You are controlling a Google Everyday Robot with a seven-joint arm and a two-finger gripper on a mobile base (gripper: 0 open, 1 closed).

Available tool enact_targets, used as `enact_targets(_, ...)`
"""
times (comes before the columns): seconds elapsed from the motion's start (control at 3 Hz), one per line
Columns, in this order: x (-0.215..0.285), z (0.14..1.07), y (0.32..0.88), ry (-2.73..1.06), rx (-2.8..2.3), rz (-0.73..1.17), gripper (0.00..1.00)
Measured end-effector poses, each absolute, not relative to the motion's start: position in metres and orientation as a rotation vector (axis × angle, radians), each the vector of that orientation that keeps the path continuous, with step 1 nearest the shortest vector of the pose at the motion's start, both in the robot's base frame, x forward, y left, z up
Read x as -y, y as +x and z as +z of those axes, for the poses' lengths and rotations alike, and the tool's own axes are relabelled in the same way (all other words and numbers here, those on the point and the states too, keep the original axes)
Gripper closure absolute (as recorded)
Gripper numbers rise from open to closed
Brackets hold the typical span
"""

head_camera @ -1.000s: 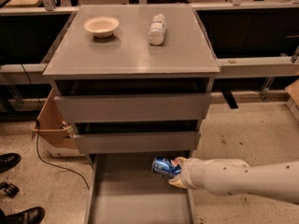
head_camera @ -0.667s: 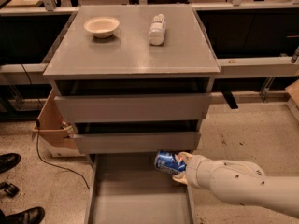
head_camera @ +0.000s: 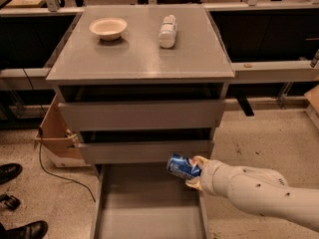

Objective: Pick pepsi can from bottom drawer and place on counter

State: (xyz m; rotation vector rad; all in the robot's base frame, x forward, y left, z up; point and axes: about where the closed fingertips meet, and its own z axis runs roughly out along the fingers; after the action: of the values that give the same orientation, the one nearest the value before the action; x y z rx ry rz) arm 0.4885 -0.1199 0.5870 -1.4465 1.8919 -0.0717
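Observation:
The pepsi can (head_camera: 181, 166), blue with white markings and a silver end, lies on its side in my gripper (head_camera: 195, 172), above the right side of the open bottom drawer (head_camera: 144, 203). My gripper is shut on the can; its pale fingers show just right of it, at the end of the white arm (head_camera: 259, 193) that reaches in from the right. The counter (head_camera: 134, 59) is the flat grey top of the cabinet, well above the can.
A cream bowl (head_camera: 108, 28) and a white bottle (head_camera: 168, 31) lying on its side sit on the counter. Two upper grey drawers (head_camera: 139, 116) are slightly open. A cardboard box (head_camera: 55, 133), a cable and black shoes (head_camera: 10, 172) are at the left.
The can has risen out of the drawer in my gripper and moved a little up and to the right. The arm has drawn back slightly.

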Motion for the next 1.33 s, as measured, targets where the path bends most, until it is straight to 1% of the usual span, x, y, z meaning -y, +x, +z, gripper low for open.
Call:
enact_targets(0.67,0.157,0.669,0.526,-1.336,-1.787,-0.213,1.0)
enact_targets(1.33,0.176,0.754,0.571,-1.277,-1.667,-0.276,1.0)
